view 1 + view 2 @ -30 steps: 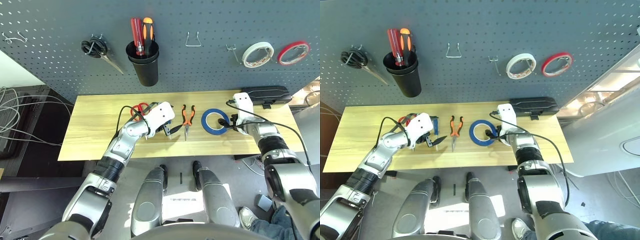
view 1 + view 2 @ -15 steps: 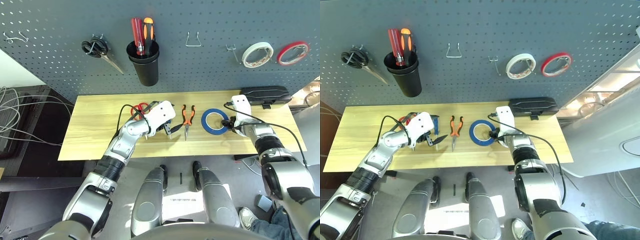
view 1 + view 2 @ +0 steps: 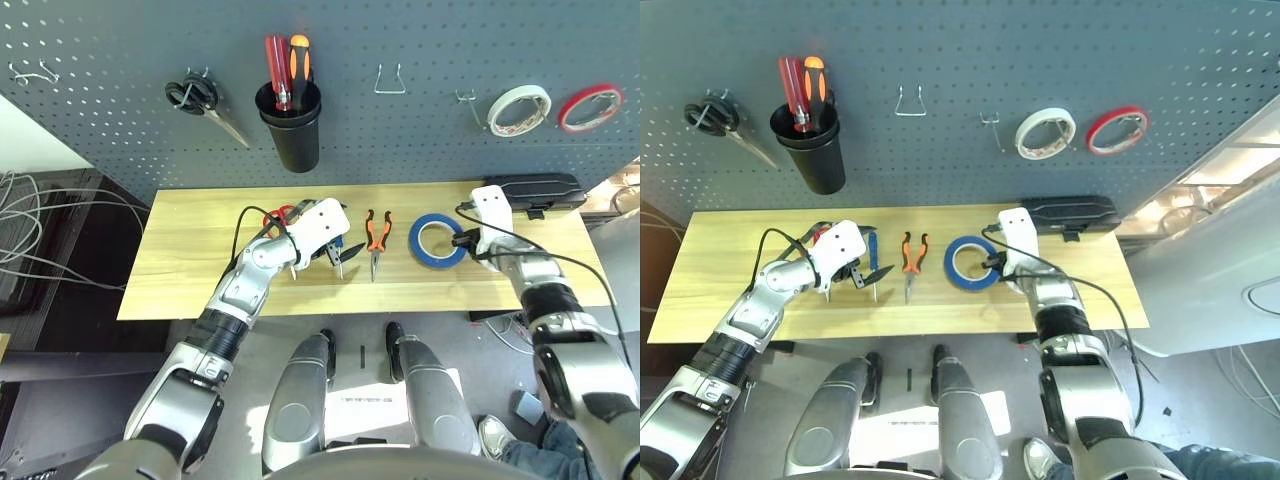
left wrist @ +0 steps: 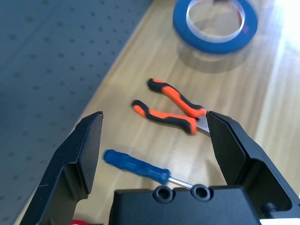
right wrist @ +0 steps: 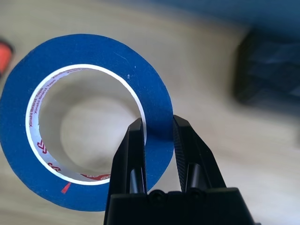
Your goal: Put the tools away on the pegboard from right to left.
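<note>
The blue tape roll is just above the wooden table right of centre. My right gripper is shut on its right wall, one finger inside the ring and one outside. To its left lie the orange-and-black pliers, then the small blue screwdriver. The red-handled scissors peek out behind my left arm. My left gripper hangs open just above the table, over the screwdriver, holding nothing. The dark grey pegboard rises behind the table.
On the pegboard hang black-handled scissors, a black cup holding red and orange screwdrivers, a bare wire hook, a small bare hook, a white tape roll and a red one. A black case sits at the table's back right.
My right gripper's fingers have closed on the blue tape roll's wall. The left arm has barely moved.
</note>
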You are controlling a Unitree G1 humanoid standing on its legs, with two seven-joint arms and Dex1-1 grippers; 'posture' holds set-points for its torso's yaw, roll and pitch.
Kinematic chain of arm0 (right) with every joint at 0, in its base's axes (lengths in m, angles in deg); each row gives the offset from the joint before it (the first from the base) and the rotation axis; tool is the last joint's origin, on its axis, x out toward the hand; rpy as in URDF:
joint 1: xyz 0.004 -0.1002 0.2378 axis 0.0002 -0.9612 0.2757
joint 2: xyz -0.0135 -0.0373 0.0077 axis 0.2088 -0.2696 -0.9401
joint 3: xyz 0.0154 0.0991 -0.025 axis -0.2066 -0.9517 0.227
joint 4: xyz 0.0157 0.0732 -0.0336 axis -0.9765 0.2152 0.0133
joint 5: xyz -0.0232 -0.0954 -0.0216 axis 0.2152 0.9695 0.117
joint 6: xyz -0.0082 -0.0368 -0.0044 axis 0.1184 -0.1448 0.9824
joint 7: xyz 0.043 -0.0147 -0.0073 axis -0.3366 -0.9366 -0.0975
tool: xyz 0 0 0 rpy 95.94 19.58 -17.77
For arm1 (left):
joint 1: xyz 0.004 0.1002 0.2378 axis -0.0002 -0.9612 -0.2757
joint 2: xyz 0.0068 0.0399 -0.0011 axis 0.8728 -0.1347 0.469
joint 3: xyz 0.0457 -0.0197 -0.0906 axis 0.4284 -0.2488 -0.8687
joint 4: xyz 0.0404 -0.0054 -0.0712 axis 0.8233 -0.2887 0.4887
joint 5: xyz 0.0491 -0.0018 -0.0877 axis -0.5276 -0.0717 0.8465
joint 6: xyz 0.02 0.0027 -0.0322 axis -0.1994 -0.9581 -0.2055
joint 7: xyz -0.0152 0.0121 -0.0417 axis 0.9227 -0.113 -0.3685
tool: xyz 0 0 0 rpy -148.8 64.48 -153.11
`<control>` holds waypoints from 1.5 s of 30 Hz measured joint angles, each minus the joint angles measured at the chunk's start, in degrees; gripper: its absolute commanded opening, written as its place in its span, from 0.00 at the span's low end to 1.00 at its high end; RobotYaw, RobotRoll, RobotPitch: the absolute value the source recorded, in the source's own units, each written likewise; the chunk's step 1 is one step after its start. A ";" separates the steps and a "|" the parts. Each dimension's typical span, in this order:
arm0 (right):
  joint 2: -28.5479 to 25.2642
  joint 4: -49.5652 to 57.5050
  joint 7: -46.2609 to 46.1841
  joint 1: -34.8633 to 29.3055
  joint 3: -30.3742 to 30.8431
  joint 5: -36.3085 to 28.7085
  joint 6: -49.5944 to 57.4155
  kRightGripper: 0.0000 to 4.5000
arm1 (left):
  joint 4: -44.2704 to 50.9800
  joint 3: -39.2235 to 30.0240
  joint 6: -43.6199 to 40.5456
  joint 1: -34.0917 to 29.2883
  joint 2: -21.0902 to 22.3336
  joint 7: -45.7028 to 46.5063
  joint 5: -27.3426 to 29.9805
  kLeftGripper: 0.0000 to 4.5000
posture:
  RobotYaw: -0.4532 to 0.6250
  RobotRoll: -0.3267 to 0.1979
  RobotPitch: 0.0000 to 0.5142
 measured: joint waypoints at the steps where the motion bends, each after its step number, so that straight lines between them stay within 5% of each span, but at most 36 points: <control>1: -1.57 1.97 0.28 -1.80 0.47 0.99 -4.56 0.16 | -0.08 -0.31 0.72 0.29 -0.59 0.32 0.18 1.00 | 0.52 0.62 0.57; 7: -7.80 10.20 1.96 -11.34 1.39 3.55 -30.39 0.16 | -0.15 -3.00 8.61 1.85 -3.98 1.36 3.90 1.00 | 0.50 0.62 0.57; 16: -11.20 18.59 -1.31 -16.27 -4.03 3.64 -44.25 0.16 | 4.50 -3.74 16.40 3.08 -6.82 -3.36 11.50 1.00 | 0.48 0.62 0.56; 29: -10.17 27.96 -1.09 -5.43 -6.29 1.25 -40.23 0.16 | 4.67 -4.01 17.10 3.35 -7.38 -3.76 12.56 1.00 | 0.48 0.62 0.55; 45: -7.37 11.21 -2.94 5.40 -4.42 3.34 -39.43 0.16 | 4.24 -4.17 17.34 4.06 -7.39 -3.32 12.41 1.00 | 0.51 0.62 0.54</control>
